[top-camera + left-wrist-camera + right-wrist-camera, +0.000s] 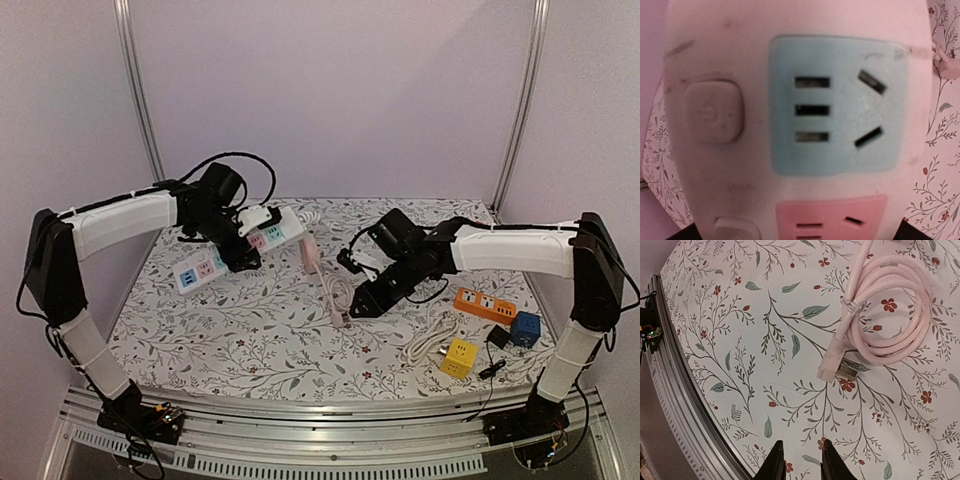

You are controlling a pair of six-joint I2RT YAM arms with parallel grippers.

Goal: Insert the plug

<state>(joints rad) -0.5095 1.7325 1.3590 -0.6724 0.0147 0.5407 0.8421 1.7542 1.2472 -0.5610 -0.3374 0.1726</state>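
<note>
Mostly, the power strip (800,125) hid the left gripper (242,256), its grip unreadable; the right gripper (801,444) stood slightly apart, empty.

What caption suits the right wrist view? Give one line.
Empty right pincer hovers over floral tablecloth, short of the plug on the coiled pink cable.

Soft, even light with a faint pink-violet cast falls from above in the top view, leaving only weak, diffuse shadows under the arms on the bench (250,340). The left wrist view is dim and out of focus, because the power strip (790,125) sits too close to the lens. The right wrist view is bright and sharp, with a thin shadow beside the pink cable (890,315) and some blur on the right hand (802,465) at the lower edge.
</note>
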